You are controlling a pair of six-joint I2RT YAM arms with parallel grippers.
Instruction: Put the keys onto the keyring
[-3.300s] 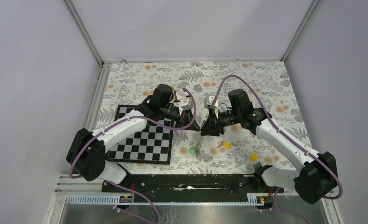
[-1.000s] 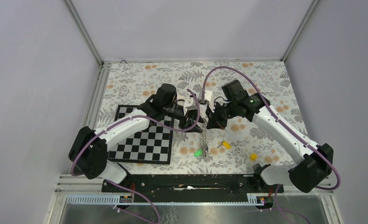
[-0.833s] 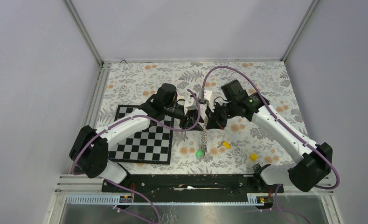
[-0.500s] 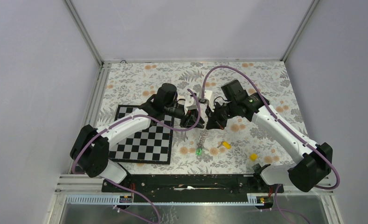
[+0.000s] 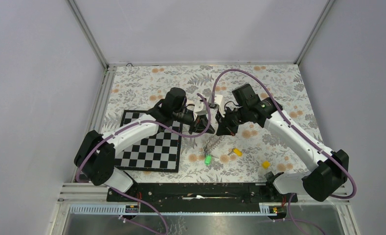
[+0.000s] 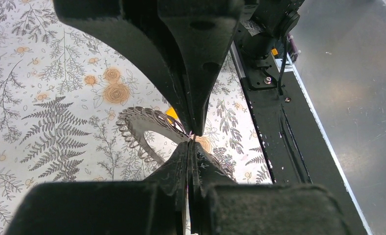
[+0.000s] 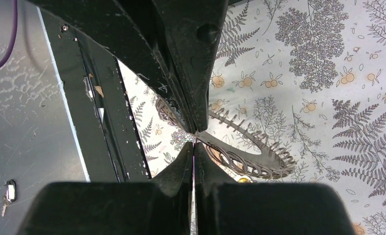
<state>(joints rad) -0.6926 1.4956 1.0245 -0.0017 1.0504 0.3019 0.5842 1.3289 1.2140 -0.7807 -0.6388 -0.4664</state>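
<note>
Stretched inward from either side and tipped downward, the left gripper and right gripper meet tip to tip, both clamped on the keyring.

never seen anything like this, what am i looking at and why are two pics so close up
These are two robot arms bolted at the near edge of a flower-patterned table: the left arm and the right arm. The wide picture comes from a fixed camera above and behind them. The two close-ups come from a camera on each wrist, so the big black shapes at the bottom are that arm's own gripper fingers and those at the top are the other gripper's. On the table lie a chessboard mat, a green key, a yellow key and a small yellow object. The left gripper and the right gripper are both shut, and each seems to pinch the edge of the keyring, a thin metal loop with a toothed outline.
</note>
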